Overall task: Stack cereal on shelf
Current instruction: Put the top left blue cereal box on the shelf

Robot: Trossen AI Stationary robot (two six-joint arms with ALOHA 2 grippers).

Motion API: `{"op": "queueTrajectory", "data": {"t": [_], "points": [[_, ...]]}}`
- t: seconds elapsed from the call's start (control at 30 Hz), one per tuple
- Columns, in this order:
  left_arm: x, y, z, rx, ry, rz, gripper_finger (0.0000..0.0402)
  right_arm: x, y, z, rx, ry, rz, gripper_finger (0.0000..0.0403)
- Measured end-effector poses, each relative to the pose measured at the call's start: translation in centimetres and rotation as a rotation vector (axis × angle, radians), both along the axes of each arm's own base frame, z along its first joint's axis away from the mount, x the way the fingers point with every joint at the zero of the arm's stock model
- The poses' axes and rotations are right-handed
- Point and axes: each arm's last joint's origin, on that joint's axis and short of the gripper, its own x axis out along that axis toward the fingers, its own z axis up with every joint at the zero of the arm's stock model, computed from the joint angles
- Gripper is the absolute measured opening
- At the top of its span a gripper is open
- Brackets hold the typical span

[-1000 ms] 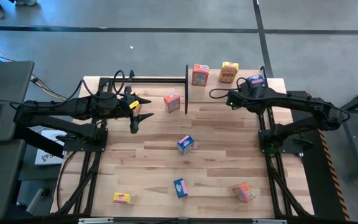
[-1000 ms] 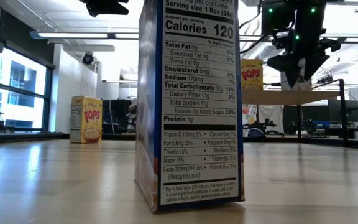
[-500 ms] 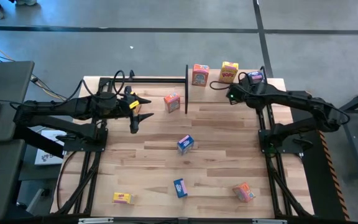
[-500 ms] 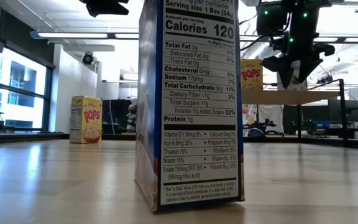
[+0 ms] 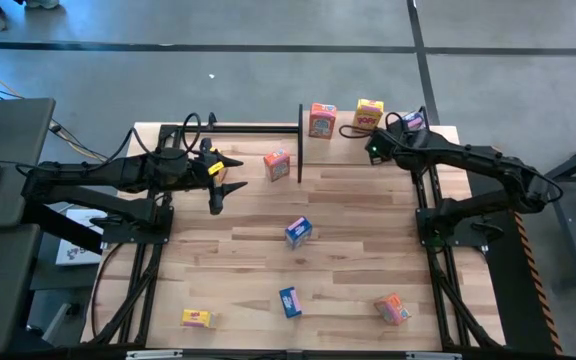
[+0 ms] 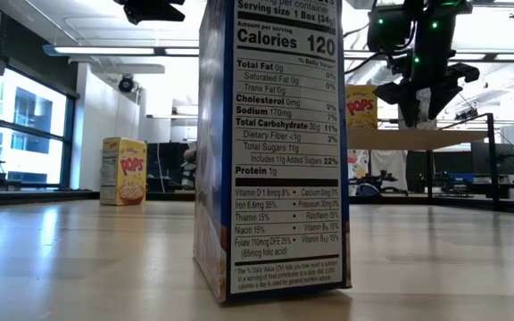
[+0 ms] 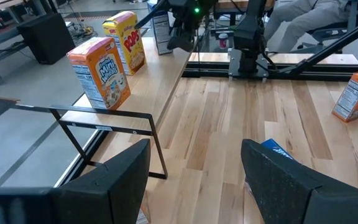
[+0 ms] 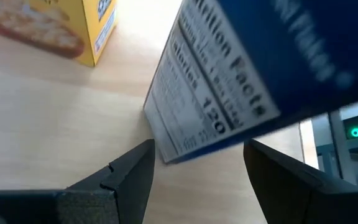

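From my station the tabletop [image 5: 348,215] reads as pale wood planks with a smooth, faintly satin finish; in the low view it throws back a soft sheen. The shelf [image 7: 160,68] is the same light wood, smooth and matt, carried on thin black metal uprights [image 7: 157,146] with a dull painted look. The cereal boxes are printed cardboard: the orange box [image 7: 99,71] and the yellow box [image 7: 125,42] look slightly glossy, and the blue box [image 8: 253,81] shows a smooth paper nutrition panel. I see the left gripper's fingers [image 7: 114,180] as matt black plastic. The floor [image 5: 268,70] looks like smooth grey concrete.
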Motion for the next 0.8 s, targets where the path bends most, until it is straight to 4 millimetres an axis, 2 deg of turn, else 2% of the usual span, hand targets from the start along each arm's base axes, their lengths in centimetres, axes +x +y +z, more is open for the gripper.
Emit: {"op": "queueTrajectory", "data": {"t": [0.27,0.8], "points": [[0.0,0.0,0.0,0.000,0.000,0.000,0.0243,0.1,0.3,-0.2,0.107,-0.046,0.032,0.0239],[0.0,0.0,0.0,-0.007,-0.003,0.002,0.0243,1.1,-0.1,0.1,0.046,-0.099,0.091,0.0239]]}}
